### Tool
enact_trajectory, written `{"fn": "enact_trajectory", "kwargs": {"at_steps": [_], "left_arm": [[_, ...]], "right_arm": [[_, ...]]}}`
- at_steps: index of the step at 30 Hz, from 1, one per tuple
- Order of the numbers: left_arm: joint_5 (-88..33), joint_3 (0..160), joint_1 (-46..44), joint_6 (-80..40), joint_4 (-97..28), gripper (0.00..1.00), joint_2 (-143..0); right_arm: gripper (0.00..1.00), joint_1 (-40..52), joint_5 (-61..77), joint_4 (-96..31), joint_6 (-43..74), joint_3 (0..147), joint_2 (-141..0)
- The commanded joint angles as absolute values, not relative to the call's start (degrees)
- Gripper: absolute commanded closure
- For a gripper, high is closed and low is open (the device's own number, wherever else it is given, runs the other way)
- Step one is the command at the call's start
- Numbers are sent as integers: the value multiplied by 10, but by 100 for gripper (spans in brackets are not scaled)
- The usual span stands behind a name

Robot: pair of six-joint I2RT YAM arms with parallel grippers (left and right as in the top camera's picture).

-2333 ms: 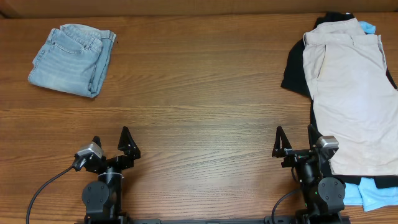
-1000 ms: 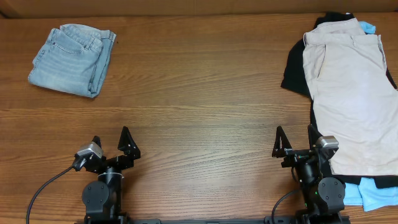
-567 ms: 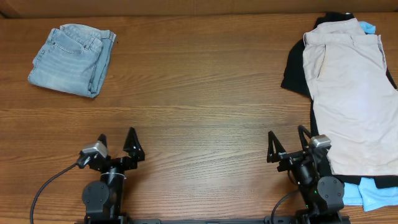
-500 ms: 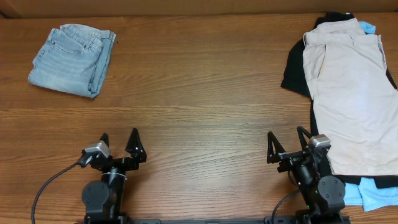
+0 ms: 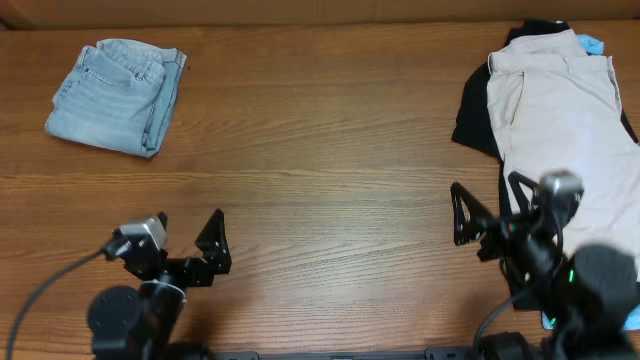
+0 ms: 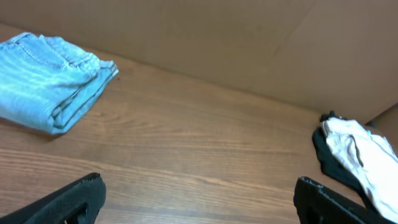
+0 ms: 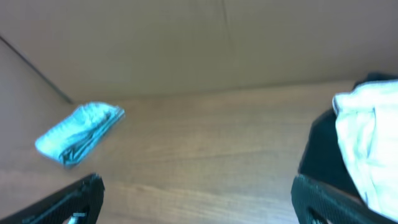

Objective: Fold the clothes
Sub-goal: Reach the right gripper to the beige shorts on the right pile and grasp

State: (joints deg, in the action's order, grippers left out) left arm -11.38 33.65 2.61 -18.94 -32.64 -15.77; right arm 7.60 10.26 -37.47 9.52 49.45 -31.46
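Khaki shorts (image 5: 560, 120) lie flat at 3 o'clock on the table (image 5: 320, 180). Their long axis runs 12 to 6, with the waistband toward 12. One black T-shirt (image 5: 472, 115) lies under them, showing along their 9 o'clock edge. One light-blue garment (image 5: 594, 44) peeks out at their 12 o'clock end. One folded pair of denim shorts (image 5: 115, 95) sits well apart at 10 o'clock. The left gripper (image 5: 188, 245) at 7 and the right gripper (image 5: 490, 205) at 5 both have their fingers spread wide, gripping nothing.

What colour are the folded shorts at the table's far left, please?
The denim shorts are faded light blue, clearest in the overhead view.
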Motion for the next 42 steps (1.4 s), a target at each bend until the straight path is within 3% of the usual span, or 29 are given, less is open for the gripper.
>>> {"fn": "enact_trajectory", "kwargs": {"at_steps": [1, 8, 19, 23, 32, 42], "left_arm": [[-119, 420, 26, -155, -364, 0, -236], [-121, 578, 26, -115, -469, 0, -453], [-146, 615, 26, -114, -458, 0, -730], [-169, 615, 26, -103, -427, 0, -811], [-176, 615, 26, -95, -374, 15, -898], [-174, 615, 25, -88, -346, 11, -905]], "right_arm": [[0, 75, 100, -427, 87, 599, -410], [0, 75, 91, -568, 72, 783, -638], [0, 43, 0, -539, 75, 805, -854], [9, 7, -57, -528, 79, 805, -913], [19, -64, -140, -475, 120, 803, -1044], [28, -70, -230, -405, 120, 803, -1107]]}}
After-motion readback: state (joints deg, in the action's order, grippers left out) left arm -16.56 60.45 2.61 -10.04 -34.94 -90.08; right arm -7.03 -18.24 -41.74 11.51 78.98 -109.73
